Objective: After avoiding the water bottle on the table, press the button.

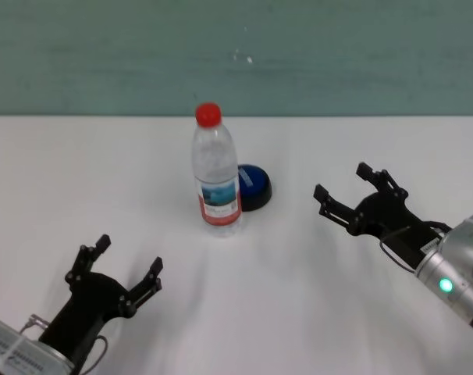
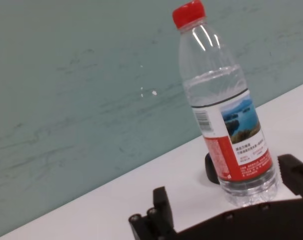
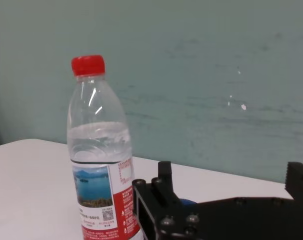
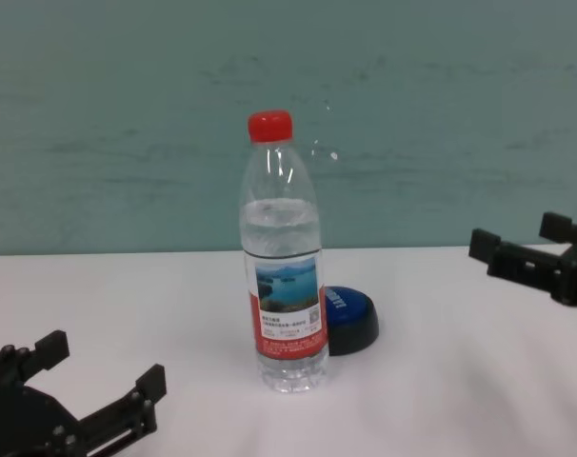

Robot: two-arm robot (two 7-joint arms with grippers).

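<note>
Behind the upright water bottle point(image 1: 217, 176) sits the button point(image 1: 254, 186), nearer the spread-fingered right gripper point(image 1: 348, 190) than the left gripper point(image 1: 127, 269), also spread.

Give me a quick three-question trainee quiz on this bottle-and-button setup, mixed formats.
1. True or false: the tall clear plastic water bottle with a red cap lies on its side.
2. Multiple choice: the low round blue dome button sits A) behind and to the right of the bottle, B) under the left gripper, C) off the white table.
3. Fill in: the right gripper, raised to the button's right, has its fingers ____.

Key: 1 false; 2 A; 3 open.
</note>
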